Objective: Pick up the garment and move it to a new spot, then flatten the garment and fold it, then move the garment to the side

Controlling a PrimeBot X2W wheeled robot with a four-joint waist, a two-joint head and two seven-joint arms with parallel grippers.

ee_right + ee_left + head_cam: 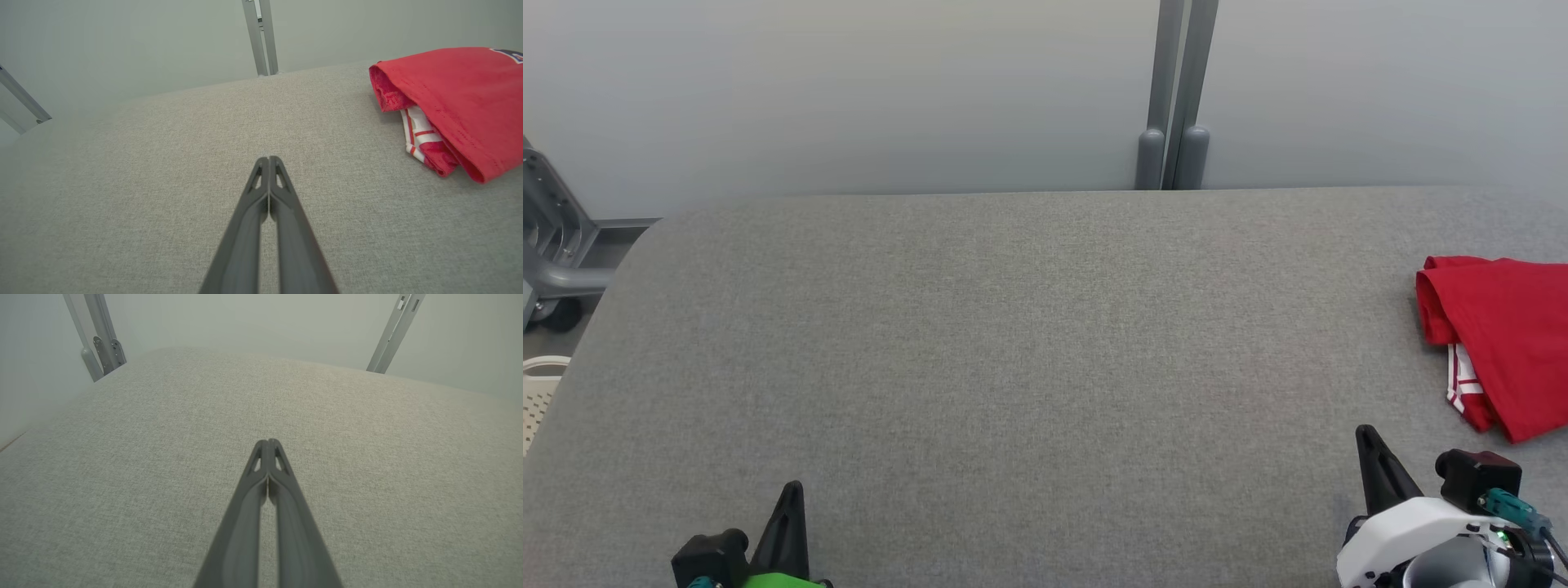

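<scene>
Presently, the grey fabric-covered counter (1013,343) spans the head view. The red garment (1503,335), bunched over a white-and-red striped part, lies at the counter's right side, cut by the frame edge. The right gripper (1364,433) sits near the garment but apart from it, fingers pressed together on nothing. The left gripper (792,487), at lower left and well apart from the garment, has its fingers likewise pressed together, empty.

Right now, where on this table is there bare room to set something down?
The grey table is bare from its left edge across the middle, between the back posts and the left tool and right tool in front. Only the right edge is crowded, by the folded red shirt.
</scene>
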